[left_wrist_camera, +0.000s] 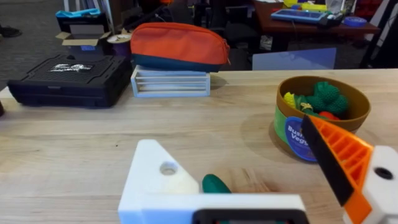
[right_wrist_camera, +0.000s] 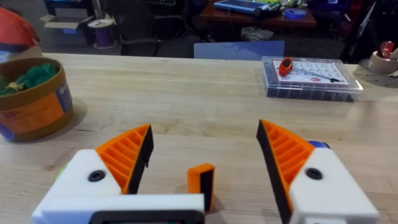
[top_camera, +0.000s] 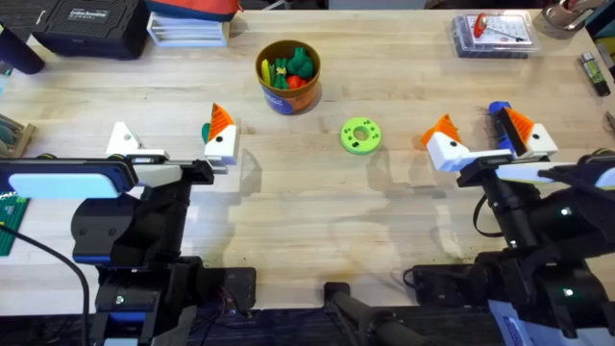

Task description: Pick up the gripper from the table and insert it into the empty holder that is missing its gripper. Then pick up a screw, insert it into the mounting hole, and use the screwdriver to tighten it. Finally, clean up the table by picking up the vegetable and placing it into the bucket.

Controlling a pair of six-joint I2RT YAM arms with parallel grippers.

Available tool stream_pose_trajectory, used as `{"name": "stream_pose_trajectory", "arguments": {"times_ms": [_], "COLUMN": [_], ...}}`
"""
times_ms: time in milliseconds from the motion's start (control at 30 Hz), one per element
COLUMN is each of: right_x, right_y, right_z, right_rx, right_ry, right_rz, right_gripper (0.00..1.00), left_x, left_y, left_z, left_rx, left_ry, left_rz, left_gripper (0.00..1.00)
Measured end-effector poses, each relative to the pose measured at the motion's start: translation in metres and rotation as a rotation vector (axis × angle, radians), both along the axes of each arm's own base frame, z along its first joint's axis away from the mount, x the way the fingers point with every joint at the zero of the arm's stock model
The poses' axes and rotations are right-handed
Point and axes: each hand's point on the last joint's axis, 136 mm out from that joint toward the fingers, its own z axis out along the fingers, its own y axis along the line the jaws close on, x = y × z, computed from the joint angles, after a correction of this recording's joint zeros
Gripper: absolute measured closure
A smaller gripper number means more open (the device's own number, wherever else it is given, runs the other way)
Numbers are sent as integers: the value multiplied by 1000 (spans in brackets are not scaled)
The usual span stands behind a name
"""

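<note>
My left gripper (top_camera: 173, 141) (left_wrist_camera: 230, 134) hangs open over the table (top_camera: 317, 211). One finger carries an orange pad; the other is a bare white block, the empty holder (top_camera: 123, 140) (left_wrist_camera: 155, 180). Between them on the wood lies the dark green vegetable (left_wrist_camera: 214, 183). My right gripper (top_camera: 483, 142) (right_wrist_camera: 205, 127) is open too, both fingers padded. The loose orange gripper (right_wrist_camera: 201, 183) stands on the table between them. The blue screwdriver (top_camera: 498, 111) (right_wrist_camera: 318, 144) pokes out behind one finger. The bucket (top_camera: 286, 99) (left_wrist_camera: 287, 127) (right_wrist_camera: 31, 106) holds several toy vegetables.
A clear parts case (top_camera: 492, 34) (right_wrist_camera: 311, 78) sits at the back right. A lime-green disc (top_camera: 360, 135) lies mid-table. At the back left are a black case (top_camera: 91, 24) (left_wrist_camera: 68, 78) and a white tray stack (top_camera: 187, 29) (left_wrist_camera: 169, 81) under an orange pouch.
</note>
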Motion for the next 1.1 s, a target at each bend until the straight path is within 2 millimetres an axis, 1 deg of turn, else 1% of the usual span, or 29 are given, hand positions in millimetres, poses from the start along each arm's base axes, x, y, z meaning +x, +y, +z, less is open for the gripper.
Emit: {"name": "stream_pose_trajectory", "arguments": {"times_ms": [400, 533, 567, 600, 667, 700, 767, 867, 967, 1033, 1100], "right_x": [0, -3, -7, -11, -19, -22, -26, -27, -21, -12, -2], "right_y": [0, -2, -2, -2, -2, -2, -2, -2, -2, -2, -1], "right_z": [0, -5, -8, -12, -18, -17, -5, 17, 36, 44, 47], "right_rx": [0, 20, 26, 29, 35, 38, 40, 43, 42, 42, 42], "right_ry": [3, 56, 103, 151, 254, 295, 364, 445, 549, 603, 638], "right_rz": [-2, -14, -15, -17, -20, -21, -23, -26, -28, -28, -28], "right_gripper": [9, 8, 8, 8, 8, 8, 8, 8, 8, 8, 8], "left_x": [0, -3, -5, -8, -14, -16, -19, -14, -3, 10, 18], "left_y": [0, -4, -4, -4, -2, 0, 4, 5, 4, 4, 4], "left_z": [2, -4, -2, 3, 20, 29, 45, 53, 40, 29, 14], "left_rx": [0, -1, -1, -2, 0, 1, 3, 7, 10, 10, 11], "left_ry": [-7, 55, 79, 97, 142, 164, 227, 376, 550, 638, 712], "left_rz": [-2, -25, -26, -25, -9, 0, 20, 30, 24, 22, 21], "left_gripper": [15, 15, 15, 15, 15, 15, 15, 15, 15, 15, 15]}}
